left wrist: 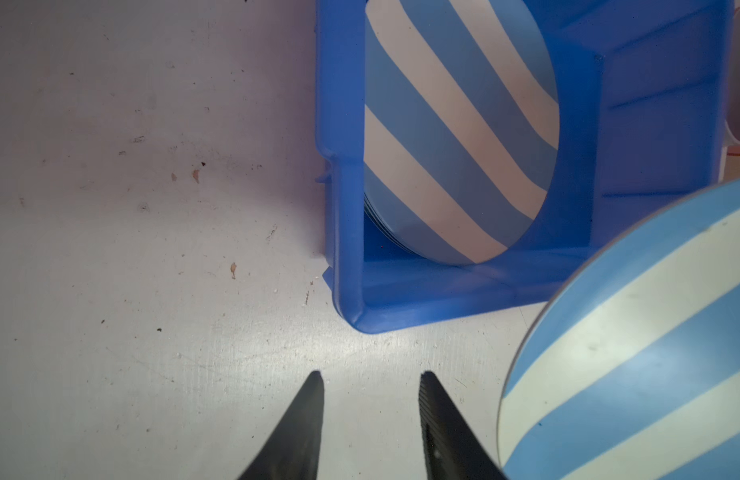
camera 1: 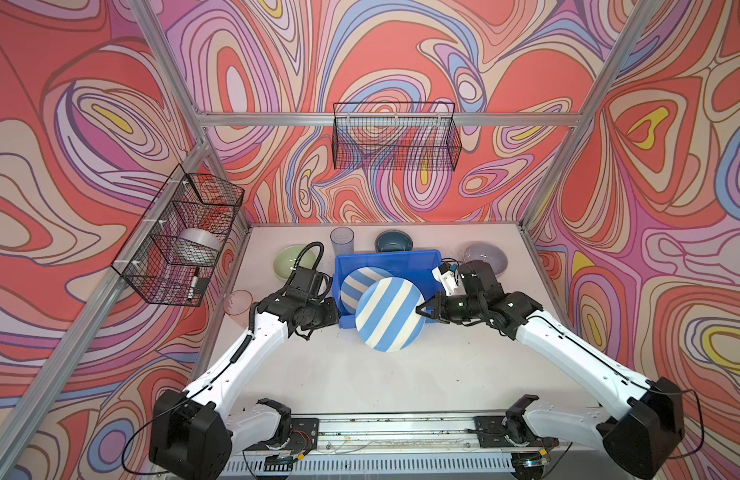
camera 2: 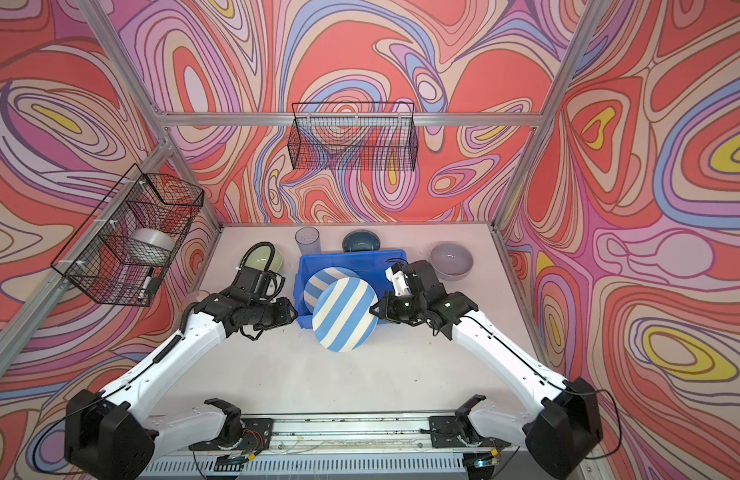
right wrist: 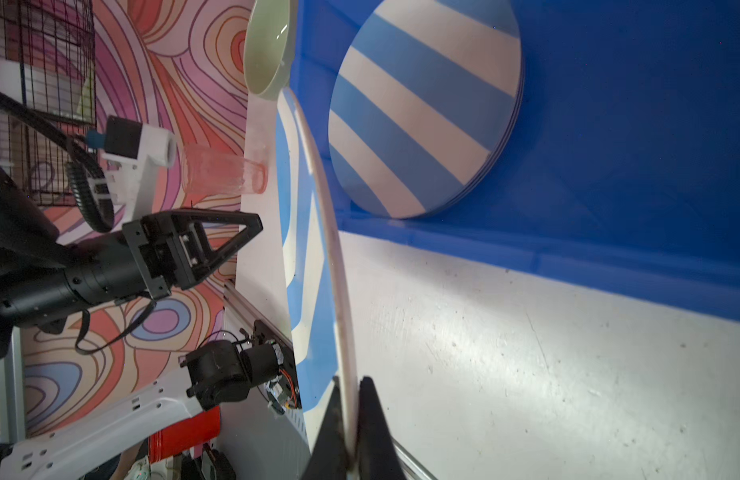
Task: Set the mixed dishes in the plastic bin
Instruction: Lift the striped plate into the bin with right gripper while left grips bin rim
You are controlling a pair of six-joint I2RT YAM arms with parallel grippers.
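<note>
Leftmost, a wire basket (camera 1: 160, 286) on the side wall holds a round white object (camera 1: 200, 245). On the table (camera 1: 401, 374) a pink tumbler (camera 1: 237, 302) stands upright near the left edge. A green bowl (camera 1: 283, 262) sits farther back, with a cable of the left arm crossing in front of it. The left gripper (left wrist: 370, 376) hovers over bare table just beside the bin's near left corner, its fingers apart with nothing between them. A clear tumbler (camera 1: 342, 240) stands upright just behind the bin (camera 1: 401, 259), by its back left corner. Inside the bin, toward its left wall, lies a stack (camera 1: 357, 282) of blue-and-white striped plates; several rims show in the left wrist view. Another striped plate (camera 1: 389, 316) hangs tilted over the bin's near rim. It partly covers the stack in both top views and reaches out over the table; whether it touches the bin I cannot tell. A blue bowl (camera 1: 394, 242) sits just behind the bin's back wall. The right gripper (camera 1: 422, 311) is clamped on the plate's right rim, with the edge pinched between its fingers in the right wrist view. A lavender bowl (camera 1: 484, 251) rests right of the bin, apart from it.
</note>
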